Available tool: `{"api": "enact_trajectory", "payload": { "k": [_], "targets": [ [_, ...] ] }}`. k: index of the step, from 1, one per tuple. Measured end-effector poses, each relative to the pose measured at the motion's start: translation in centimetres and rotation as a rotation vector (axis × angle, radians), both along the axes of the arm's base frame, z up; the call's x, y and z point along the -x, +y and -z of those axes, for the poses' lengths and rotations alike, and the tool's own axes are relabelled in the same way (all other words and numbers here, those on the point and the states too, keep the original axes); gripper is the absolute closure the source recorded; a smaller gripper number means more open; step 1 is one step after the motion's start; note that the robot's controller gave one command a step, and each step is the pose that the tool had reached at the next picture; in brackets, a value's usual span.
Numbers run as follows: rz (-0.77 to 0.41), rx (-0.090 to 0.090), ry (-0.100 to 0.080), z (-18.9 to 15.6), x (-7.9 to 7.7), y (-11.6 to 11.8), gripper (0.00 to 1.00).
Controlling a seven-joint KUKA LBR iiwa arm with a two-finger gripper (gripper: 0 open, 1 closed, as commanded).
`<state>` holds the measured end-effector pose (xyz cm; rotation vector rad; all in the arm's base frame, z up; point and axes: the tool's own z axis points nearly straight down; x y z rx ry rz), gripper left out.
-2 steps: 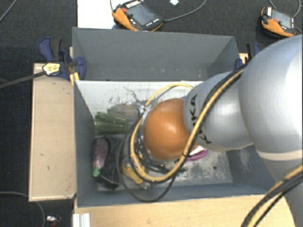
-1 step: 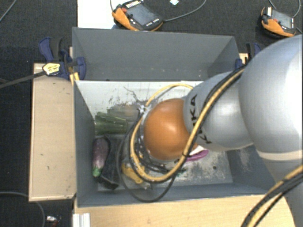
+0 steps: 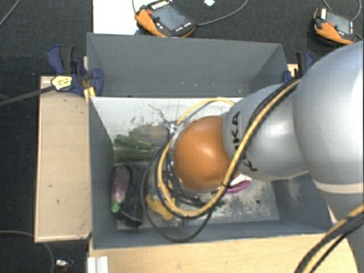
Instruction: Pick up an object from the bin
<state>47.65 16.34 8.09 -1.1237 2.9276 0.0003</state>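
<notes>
A grey metal bin (image 3: 99,181) is shown from above, with the arm's orange wrist cover (image 3: 199,152) low over its middle. The gripper's opening cannot be told, nor which thing is targeted. A purple toy aubergine (image 3: 120,185) lies by the left wall, green pieces (image 3: 133,147) behind it, and a pink item (image 3: 242,185) right of centre. Crowded neighbours could be pinned or knocked.

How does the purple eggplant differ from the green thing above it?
Colour: the eggplant is purple with a green tip; the green thing is dark green throughout. Pose: the eggplant lies up-down along the bin's left wall; the green thing lies across, left to right. Both are elongated and lie left of the arm's orange cover.
</notes>
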Motion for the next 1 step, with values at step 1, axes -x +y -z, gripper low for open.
{"api": "enact_trajectory", "payload": {
  "k": [1],
  "targets": [
    [0.001,0.0,0.001,-0.7,0.04,0.01,1.0]
  ]
}}
